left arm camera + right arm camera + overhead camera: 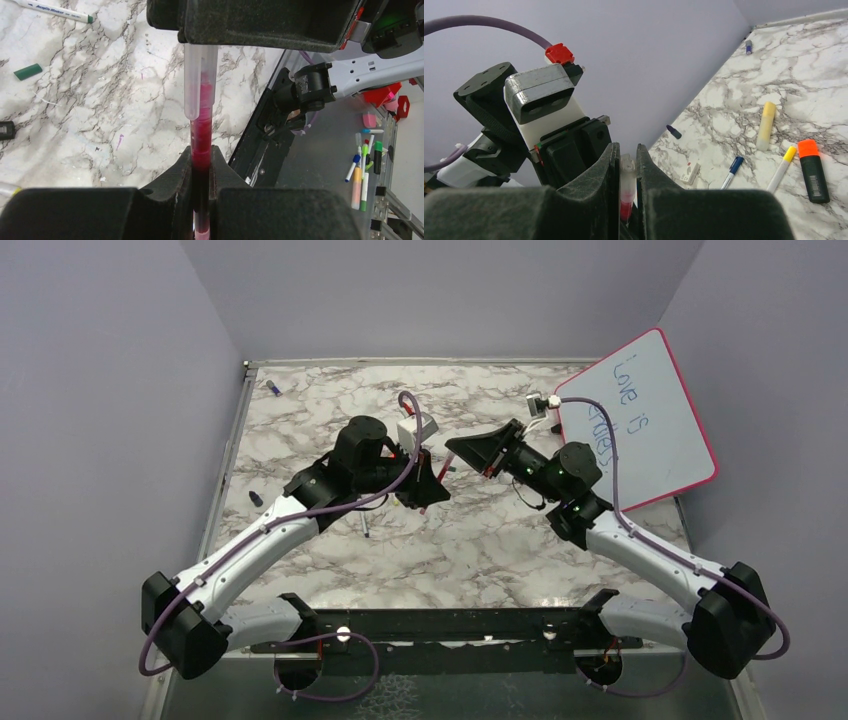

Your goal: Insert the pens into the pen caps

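Overhead looks down; wrist views (close-up) share the pen (200, 145).

Robotics lab test cell, marble-patterned tabletop (480, 540) boxed in by lilac walls (100, 390), cabled robot arms (250, 550) bolted to a black rail (450, 625).

**Whiteboard handwriting and one pen's print are the only text that reads**

The pink-framed whiteboard (660, 420), at the far right of the top view, carries dark handwriting in two lines. The first line reads "Love is". The second line below it cannot be made out for certain.

In the left wrist view, a white pen (50, 10) with a green end has a line of dark print along its barrel, which reads roughly "Acrylic Marker".

In the right wrist view, the black highlighter (814, 172) bears a pale label with fine print. A small white block (689, 172) shows a red mark. Neither is legible.
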`<state>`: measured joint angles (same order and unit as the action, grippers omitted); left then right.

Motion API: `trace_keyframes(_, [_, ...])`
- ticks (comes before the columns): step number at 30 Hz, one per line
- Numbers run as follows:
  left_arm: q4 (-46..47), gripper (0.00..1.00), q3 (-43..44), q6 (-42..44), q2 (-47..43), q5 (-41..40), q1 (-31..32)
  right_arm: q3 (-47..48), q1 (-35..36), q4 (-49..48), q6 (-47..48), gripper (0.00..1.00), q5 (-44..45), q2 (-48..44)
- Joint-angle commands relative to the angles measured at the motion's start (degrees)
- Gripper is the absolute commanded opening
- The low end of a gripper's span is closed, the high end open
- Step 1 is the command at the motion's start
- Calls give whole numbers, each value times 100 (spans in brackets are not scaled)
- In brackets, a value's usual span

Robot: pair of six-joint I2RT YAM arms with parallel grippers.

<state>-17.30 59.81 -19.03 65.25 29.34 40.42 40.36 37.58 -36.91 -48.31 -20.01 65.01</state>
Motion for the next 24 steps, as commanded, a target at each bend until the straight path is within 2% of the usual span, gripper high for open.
trace_keyframes(1, [2532,0,966,-65,180,-732,-296,-430,451,1632,92,1,-1940,441])
trace_keyframes(9, [3002,0,1073,-318,441,-591,-580,-657,467,1220,-335,1,-2016,566])
trace_keyframes(13, [3073,0,1031,-370,555,-404,-655,-648,460,1436,-322,1,-1857,504])
trace_keyframes(19, [3359,0,178,-540,316,278,-660,-215,452,2204,-81,1,-928,197])
trace_keyframes(24, [3380,0,-828,-526,-42,1117,-582,331,452,2779,53,16,-156,170])
